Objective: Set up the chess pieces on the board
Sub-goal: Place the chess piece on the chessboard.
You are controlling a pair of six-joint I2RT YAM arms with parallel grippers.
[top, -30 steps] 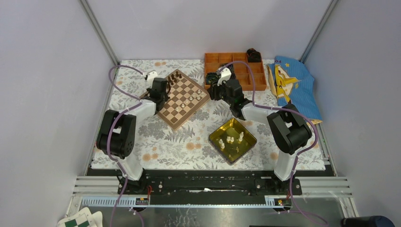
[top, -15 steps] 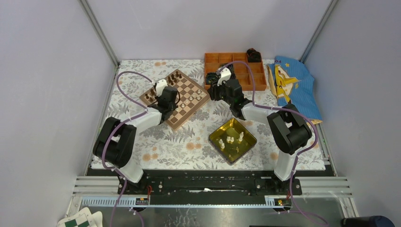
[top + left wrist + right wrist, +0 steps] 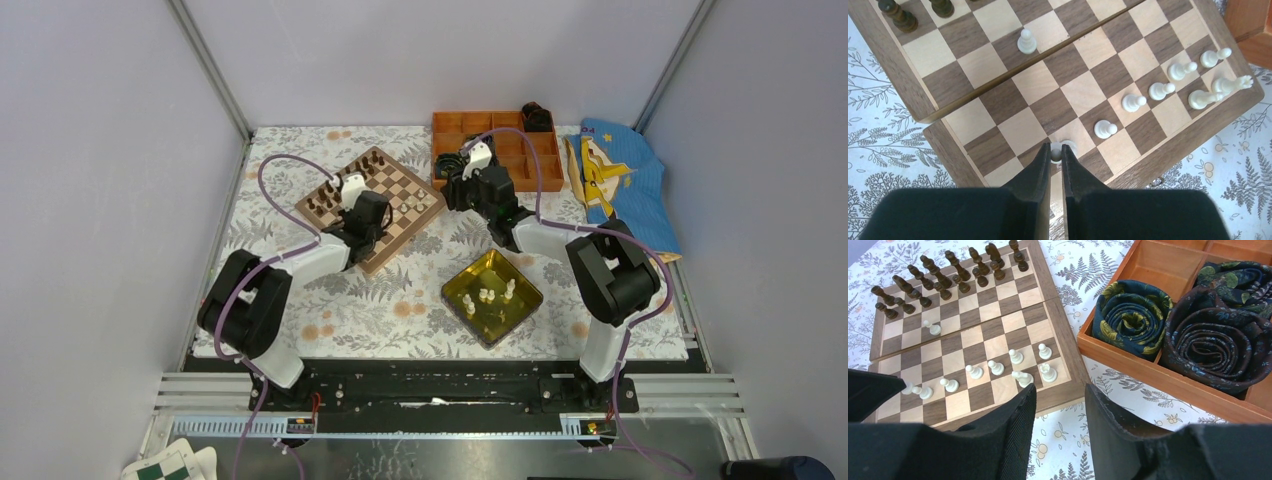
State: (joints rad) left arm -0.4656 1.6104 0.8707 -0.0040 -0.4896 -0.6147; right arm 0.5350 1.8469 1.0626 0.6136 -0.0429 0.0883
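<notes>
Cream-white pawn [image 3: 1068,147] is pinched in the closed left tool [image 3: 1056,150], at the open end of the pawn row [image 3: 1148,95] on the board [image 3: 895,95]. I would seat it flat mid-square, ease the grip apart slightly, then lift straight up. The right tool [image 3: 1058,395] hangs open beside the board.

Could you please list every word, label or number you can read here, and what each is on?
None can be read.
Blue cloth beside the orange box: possible letters near its yellow print, too small and blurred to read.
Board, yellow tray: no lettering visible.
</notes>
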